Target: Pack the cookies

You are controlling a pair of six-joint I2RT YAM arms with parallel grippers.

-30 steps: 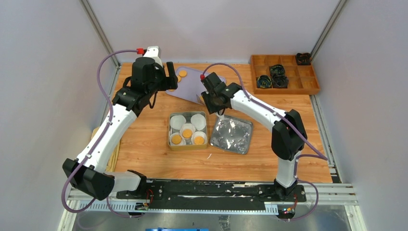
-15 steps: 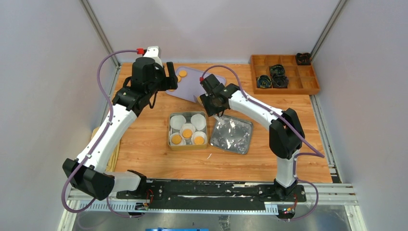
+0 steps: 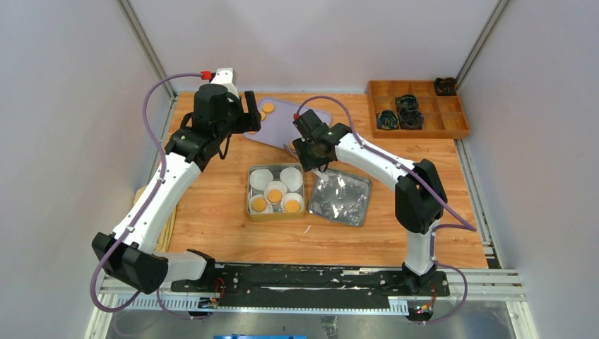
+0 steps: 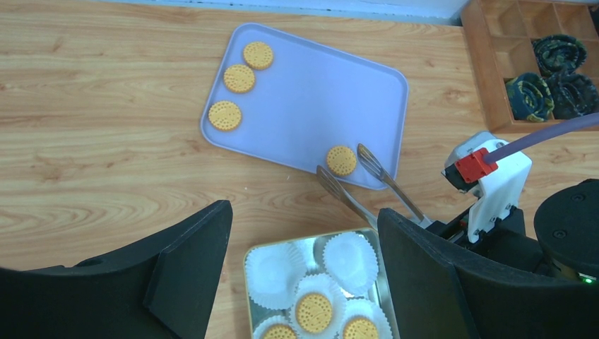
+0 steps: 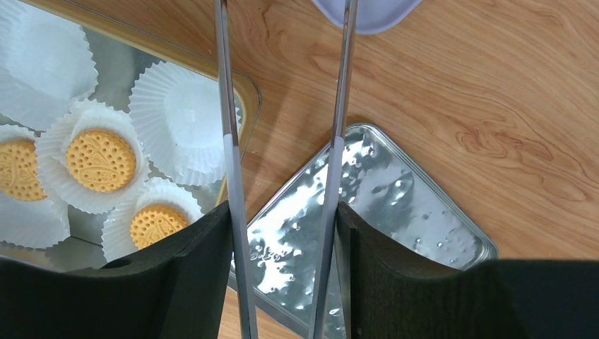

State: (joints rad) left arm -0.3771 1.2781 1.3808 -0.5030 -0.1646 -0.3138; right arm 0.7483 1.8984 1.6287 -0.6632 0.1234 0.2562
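Edging left since a second ago with right gripper (image 5: 281, 219), tongs (image 5: 228, 141) spread open, now straddling tray's (image 4: 311, 92) near cookie (image 4: 341, 160); likely pinching next.

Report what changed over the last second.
The right arm shifted slightly left, carrying the tongs that the right gripper holds clamped. Their open tips now flank the cookie at the near edge of the purple tray. Nothing was picked up or let go. The left gripper held its place, jaws open, and the tin kept its three cookies.
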